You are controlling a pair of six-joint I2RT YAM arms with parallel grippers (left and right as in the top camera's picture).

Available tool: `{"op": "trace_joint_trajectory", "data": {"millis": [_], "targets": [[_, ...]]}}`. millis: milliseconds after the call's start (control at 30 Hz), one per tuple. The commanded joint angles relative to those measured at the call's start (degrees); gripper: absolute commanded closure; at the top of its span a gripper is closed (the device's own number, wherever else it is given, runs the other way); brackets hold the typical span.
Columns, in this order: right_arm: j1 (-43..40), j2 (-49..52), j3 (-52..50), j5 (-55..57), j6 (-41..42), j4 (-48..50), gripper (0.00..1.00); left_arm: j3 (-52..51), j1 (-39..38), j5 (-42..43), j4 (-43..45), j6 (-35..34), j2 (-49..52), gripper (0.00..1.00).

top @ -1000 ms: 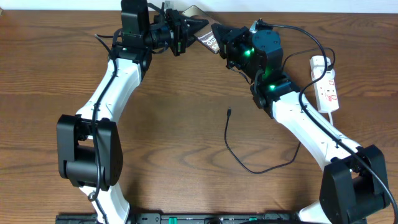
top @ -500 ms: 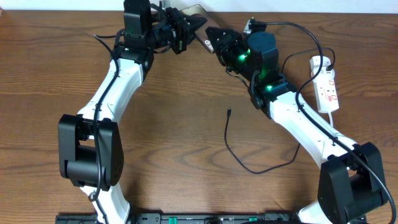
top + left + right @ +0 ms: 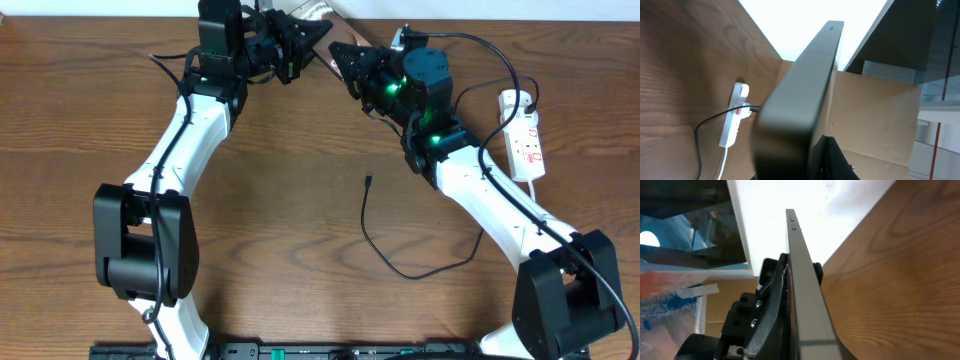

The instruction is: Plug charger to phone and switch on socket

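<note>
Both arms reach over the wooden worktop to the top centre of the frame. The white socket lies at the right edge. The left end effector pinches the phone, raised nearly flat, probably to present its port. The right end effector is clamped on the phone too. The charger trails mid-frame, its tip loose.

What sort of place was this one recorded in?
Likely a lab or office workroom, not a home: a left robot arm and right robot arm stand at a wood-grain table. The left wrist view shows a cardboard box and glass panels beyond it.
</note>
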Motion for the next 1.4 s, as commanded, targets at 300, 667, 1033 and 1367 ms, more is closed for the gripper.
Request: {"op": "trace_joint_trajectory", "data": {"millis": [300,667,1033,1367], "targets": [[0.76,1.84,-1.99,-10.32,-15.47,0.44,0.99,1.49,-0.22,2.08,0.39,1.97,-1.53,0.78],[1.33,1.84,-1.99,-16.33,-10.73,4.26,0.99,1.49,-0.22,2.08,0.39,1.97,-1.53,0.70],[1.11,1.84,-1.99,-15.69,-11.91,4.76,0.99,1.49,-0.24,2.27,0.39,1.97,-1.53,0.93],[0.76,1.84,-1.99,-12.57,-14.84,4.11,0.60,1.49,-0.22,2.25,0.39,1.97,-1.53,0.93]]}}
